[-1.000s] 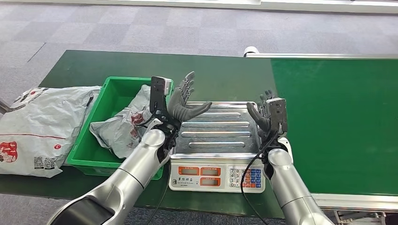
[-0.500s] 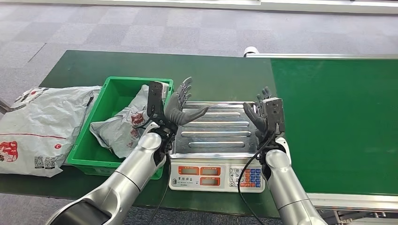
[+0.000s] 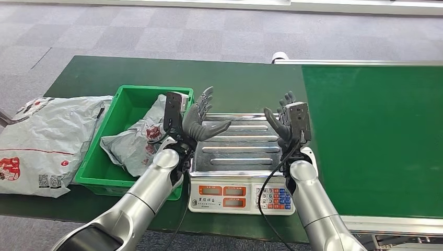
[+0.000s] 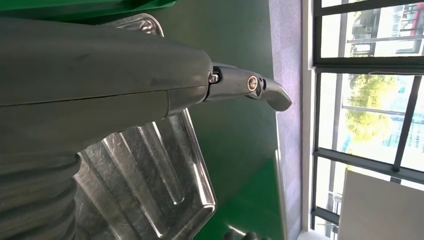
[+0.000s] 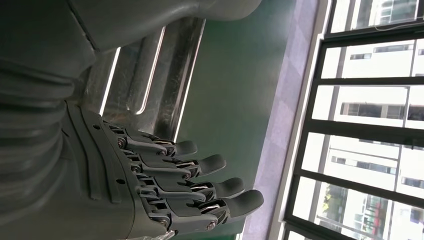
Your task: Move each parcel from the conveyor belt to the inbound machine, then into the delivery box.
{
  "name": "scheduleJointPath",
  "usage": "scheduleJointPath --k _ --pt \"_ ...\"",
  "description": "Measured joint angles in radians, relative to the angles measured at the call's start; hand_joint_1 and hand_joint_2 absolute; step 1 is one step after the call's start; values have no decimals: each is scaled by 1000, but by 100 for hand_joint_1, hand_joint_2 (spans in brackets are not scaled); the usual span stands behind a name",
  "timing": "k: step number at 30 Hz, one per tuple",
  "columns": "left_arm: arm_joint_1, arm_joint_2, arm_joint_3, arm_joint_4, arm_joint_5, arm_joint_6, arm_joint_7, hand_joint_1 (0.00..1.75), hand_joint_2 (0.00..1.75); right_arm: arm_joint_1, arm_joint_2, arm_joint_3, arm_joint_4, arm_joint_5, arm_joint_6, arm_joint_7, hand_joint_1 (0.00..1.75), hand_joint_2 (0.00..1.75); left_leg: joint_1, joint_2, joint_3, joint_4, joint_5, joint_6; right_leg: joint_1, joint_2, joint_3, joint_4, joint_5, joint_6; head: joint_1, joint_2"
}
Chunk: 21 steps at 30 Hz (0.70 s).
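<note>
Two parcels: one (image 3: 137,140) in the green delivery box (image 3: 121,99), one (image 3: 48,141) on the worktop (image 3: 104,70) beside it. One scale (image 3: 241,157). Left hand (image 3: 202,117) and right hand (image 3: 282,125) above its tray, fingers spread, holding nothing.

Both silver arms reach forward from the near edge, bent at the elbow, with the wrists raised and the palms turned toward each other. The left hand (image 3: 202,117) is empty, its fingers spread and pointing up and away, its thumb stretched out to the right. The right hand (image 3: 284,121) is also empty (a black cable runs down its forearm), its fingers (image 5: 200,177) nearly straight and slightly fanned, thumb reaching left. The hands stand apart.
</note>
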Motion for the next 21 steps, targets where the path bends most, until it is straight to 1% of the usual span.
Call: scheduleJointPath --k 10,16,21 --pt "10 -2 13 -17 4 4 -2 0 175 15 0 9 -4 13 18 6 0 175 0 0 0 0 0 0 0 0 0 0 0 0 0 0" --pt "44 -2 21 -29 0 19 -25 0 175 62 0 18 -46 17 35 6 0 175 0 0 0 0 0 0 0 0 0 0 0 0 0 0" --pt "73 -1 22 -59 -15 36 -27 0 175 94 -1 21 -74 4 49 0 0 175 0 0 0 0 0 0 0 0 0 0 0 0 0 0"
